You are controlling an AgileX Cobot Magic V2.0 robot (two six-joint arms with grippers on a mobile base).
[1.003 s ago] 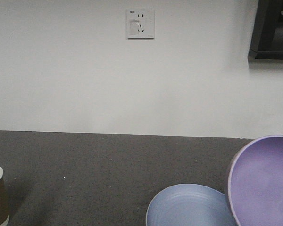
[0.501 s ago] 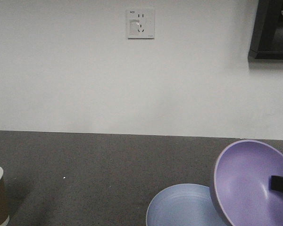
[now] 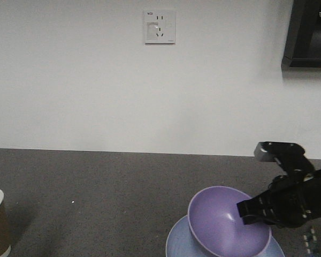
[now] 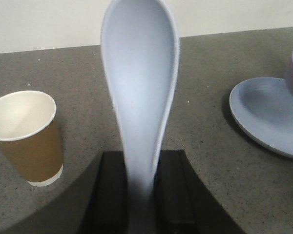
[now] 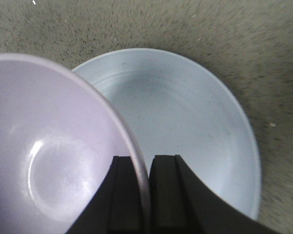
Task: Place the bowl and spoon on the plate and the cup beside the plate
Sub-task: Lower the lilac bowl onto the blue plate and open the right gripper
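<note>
In the front view the plate (image 3: 175, 242) was cut off by the bottom edge and largely covered by the bowl (image 3: 224, 225). The bowl sat tilted over the plate, and whether its base touched the plate could not be made out. The right end effector (image 5: 142, 192) was clamped on the bowl's rim, one finger inside and one outside; in its wrist view the bowl hid the plate's left part. The cup (image 4: 27, 136) stood upright on the bench (image 3: 96, 187), well apart from the plate, and showed in the front view only as a sliver at the left edge. The left end effector (image 4: 142, 200) was closed on the handle of the spoon (image 4: 139, 73), held above the bench with its scoop pointing away; the handle's end was hidden between the fingers. The bench was dark grey and speckled. Behind it rose a plain white wall (image 3: 96, 96) with a socket (image 3: 159, 27), and a dark fixture (image 3: 310, 32) was cropped at the upper right.
</note>
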